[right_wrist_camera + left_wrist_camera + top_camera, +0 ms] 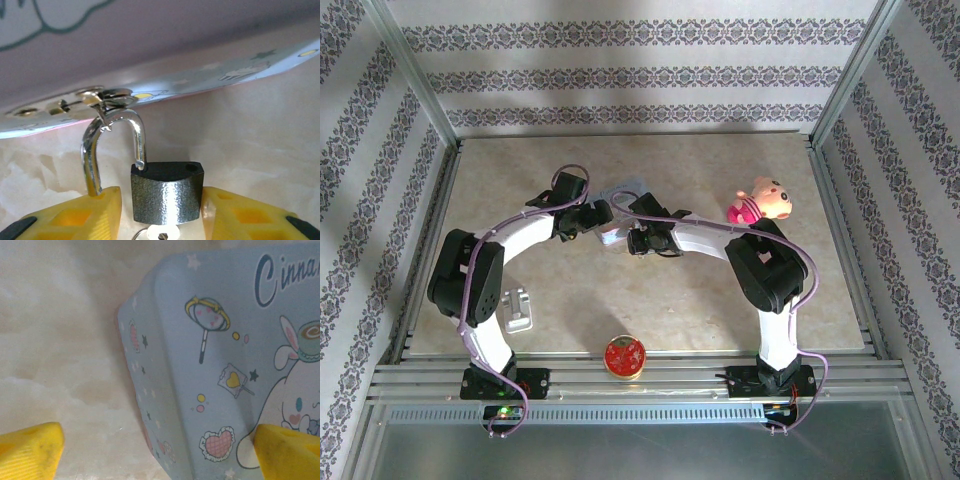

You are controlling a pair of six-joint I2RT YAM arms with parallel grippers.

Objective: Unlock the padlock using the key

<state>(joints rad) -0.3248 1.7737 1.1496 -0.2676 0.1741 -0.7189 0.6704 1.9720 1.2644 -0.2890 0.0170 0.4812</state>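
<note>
Our left gripper [159,452] hangs released over the pale blue cartoon-printed tin [210,340]. Our right gripper [161,205] flanks the small dark silver-shackled padlock [167,192]; we cannot tell whether it is clamped.

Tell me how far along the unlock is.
Looks done: the padlock has its shackle sprung, one hole atop its body empty, key in below. In hand: the right pincer brackets the body, grip unclear; the left pincer is open by the tin. Left: unhooking the shackle from the tin's hasp, if wanted.
</note>
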